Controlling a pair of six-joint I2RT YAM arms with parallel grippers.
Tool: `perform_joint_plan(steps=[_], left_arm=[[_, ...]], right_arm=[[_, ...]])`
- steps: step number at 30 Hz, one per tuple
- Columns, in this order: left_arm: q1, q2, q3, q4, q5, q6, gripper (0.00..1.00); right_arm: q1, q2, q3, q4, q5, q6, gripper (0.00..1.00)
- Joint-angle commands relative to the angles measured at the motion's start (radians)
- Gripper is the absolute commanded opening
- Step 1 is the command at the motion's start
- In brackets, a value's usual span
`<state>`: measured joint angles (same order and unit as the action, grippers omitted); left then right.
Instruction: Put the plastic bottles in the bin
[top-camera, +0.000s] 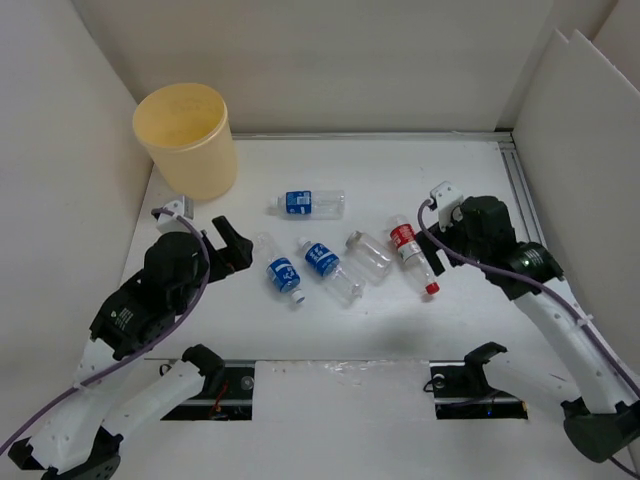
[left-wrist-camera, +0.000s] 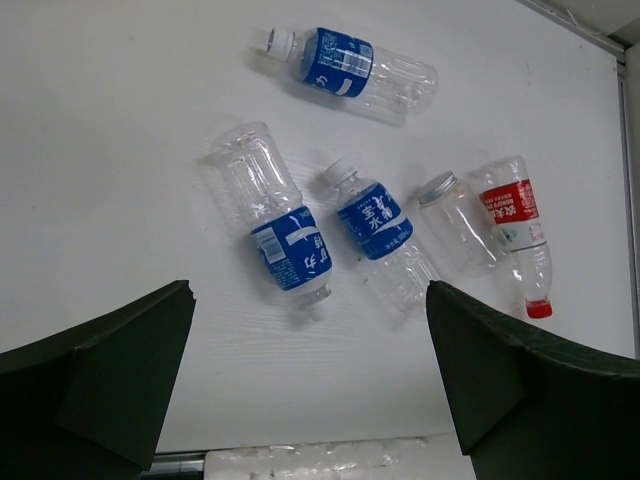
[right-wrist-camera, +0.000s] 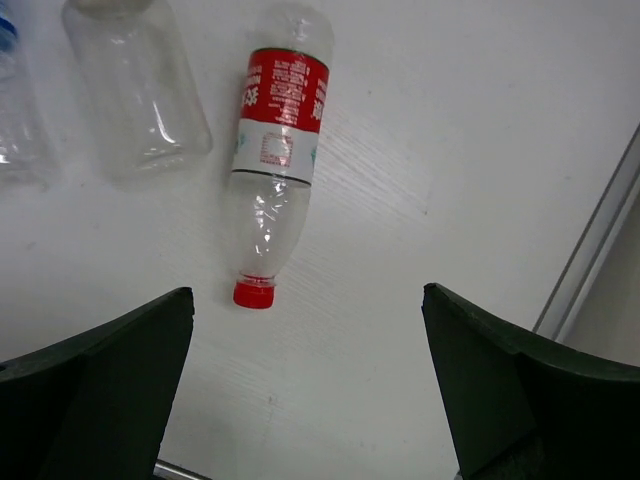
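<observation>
White counter (top-camera: 450, 330), walled on three sides by pale panels.

- Bin (top-camera: 185, 140): pale yellow, upright, mouth open, at the far left corner of the counter, well apart from the bottles.
- All five bottles lie on their sides on the counter, outside the bin.
- Far blue-label bottle (top-camera: 310, 203): alone, behind the other four, white cap pointing left.
- Left blue-label bottle (top-camera: 279, 268): cap toward the near edge, clear base away from it.
- Middle blue-label bottle (top-camera: 330, 268): just right of the last, lying on a slant, cap at the far end.
- Unlabelled bottle (top-camera: 369, 257): clear, between the middle blue one and the red one, greyish cap at the far-left end.
- Red-label bottle (right-wrist-camera: 275, 150): rightmost, red cap (right-wrist-camera: 254, 293) toward the near edge. It lies just beside the unlabelled one; whether they touch, cannot tell.
- Left gripper (left-wrist-camera: 310, 300): jaws wide apart, holding nothing, above the counter left of the row, with the left blue-label bottle lying between its fingers in the wrist view.
- Right gripper (right-wrist-camera: 308, 300): jaws wide apart, holding nothing, above the counter at the right, the red cap ahead of its fingers.
</observation>
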<state>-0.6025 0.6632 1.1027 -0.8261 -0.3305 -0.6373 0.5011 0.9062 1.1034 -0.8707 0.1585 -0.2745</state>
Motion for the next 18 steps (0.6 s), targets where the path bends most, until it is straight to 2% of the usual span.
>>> perform_joint_plan(steps=[1,5,12,18], left_arm=[[-0.002,-0.007,-0.020,0.059,0.013,0.001,1.00],[-0.002,-0.046,-0.040,0.059,0.013,0.001,1.00],[-0.002,-0.079,-0.060,0.059,0.024,-0.009,1.00],[-0.002,-0.079,-0.050,0.050,0.024,-0.009,1.00]], right_arm=[[-0.107,0.049,-0.094,0.192,-0.193,0.009,1.00],[-0.171,0.097,-0.201,0.301,-0.239,0.009,1.00],[-0.191,0.209,-0.289,0.379,-0.246,0.009,1.00],[-0.222,0.304,-0.298,0.421,-0.243,0.018,0.99]])
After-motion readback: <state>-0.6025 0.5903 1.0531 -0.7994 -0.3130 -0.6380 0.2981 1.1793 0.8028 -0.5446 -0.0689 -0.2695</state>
